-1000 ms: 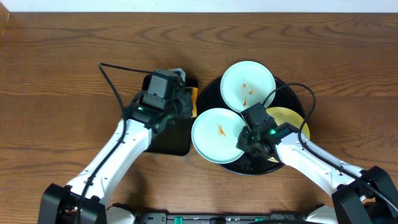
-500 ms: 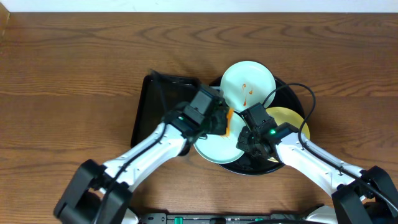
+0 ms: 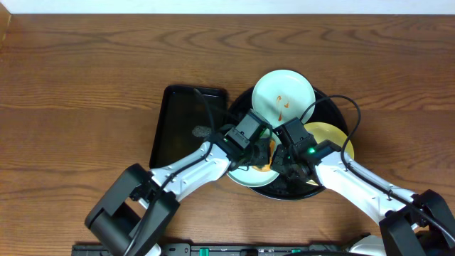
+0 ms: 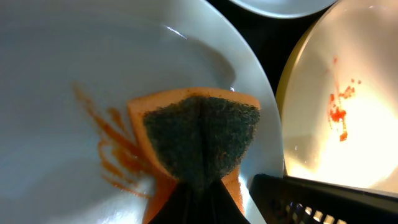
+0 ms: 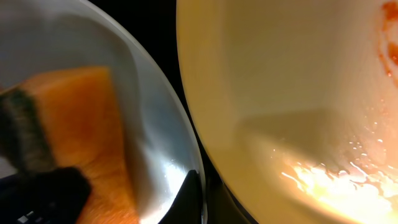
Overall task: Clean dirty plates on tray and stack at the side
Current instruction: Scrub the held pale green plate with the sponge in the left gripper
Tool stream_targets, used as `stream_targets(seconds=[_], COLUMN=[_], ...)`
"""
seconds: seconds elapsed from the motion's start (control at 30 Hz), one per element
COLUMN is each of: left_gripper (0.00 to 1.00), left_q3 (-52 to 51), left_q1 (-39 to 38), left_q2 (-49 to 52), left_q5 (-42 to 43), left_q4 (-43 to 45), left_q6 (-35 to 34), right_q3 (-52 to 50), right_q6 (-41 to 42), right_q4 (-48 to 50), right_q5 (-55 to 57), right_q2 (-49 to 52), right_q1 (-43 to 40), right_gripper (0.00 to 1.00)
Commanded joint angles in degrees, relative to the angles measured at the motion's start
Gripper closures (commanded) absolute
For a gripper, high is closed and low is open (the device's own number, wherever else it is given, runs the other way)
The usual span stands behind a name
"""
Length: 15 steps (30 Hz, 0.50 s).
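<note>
The round black tray (image 3: 242, 99) holds three plates. The far mint-green plate (image 3: 283, 96) has orange smears. The yellow plate (image 3: 334, 135) lies at the right and shows red specks in the left wrist view (image 4: 354, 74). The near mint-green plate (image 3: 242, 176) is mostly under my arms. My left gripper (image 3: 263, 151) is shut on an orange sponge with a dark green pad (image 4: 199, 134), pressed on this plate (image 4: 74, 62) beside an orange smear (image 4: 115, 152). My right gripper (image 5: 199, 193) is shut on that plate's rim (image 5: 168, 124), next to the yellow plate (image 5: 280, 74).
A smaller rectangular black tray (image 3: 178, 128) lies left of the round tray, with a small grey mark (image 3: 201, 132) on it. The right arm's black cable (image 3: 341, 103) loops over the round tray. Brown wooden table (image 3: 71, 85) lies all around.
My left arm has swung right from the rectangular tray, carrying the sponge onto the near mint-green plate. The right arm and the plates have not moved.
</note>
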Motion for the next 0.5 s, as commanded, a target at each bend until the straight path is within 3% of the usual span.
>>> stream_targets(seconds=[0.0, 0.17, 0.47], left_gripper=[0.92, 0.92, 0.92], left_q3=[0.85, 0.87, 1.01], left_q1=[0.2, 2.64, 7.8], left_q2=[1.79, 0.76, -6.91], left_q5=[-1.84, -15.82, -16.5], left_q4=[-0.5, -3.32, -5.09], left_q6=[3.78, 7.28, 10.03], right_q3=[-0.28, -0.28, -0.28], right_q6=[-0.31, -0.31, -0.31], right_q4=[-0.09, -0.11, -0.2], right_q5=[0.57, 0.57, 0.57], right_q2=[0.33, 0.33, 0.33], right_q1=[-0.2, -0.2, -0.2], right_gripper=[0.99, 0.99, 0.99])
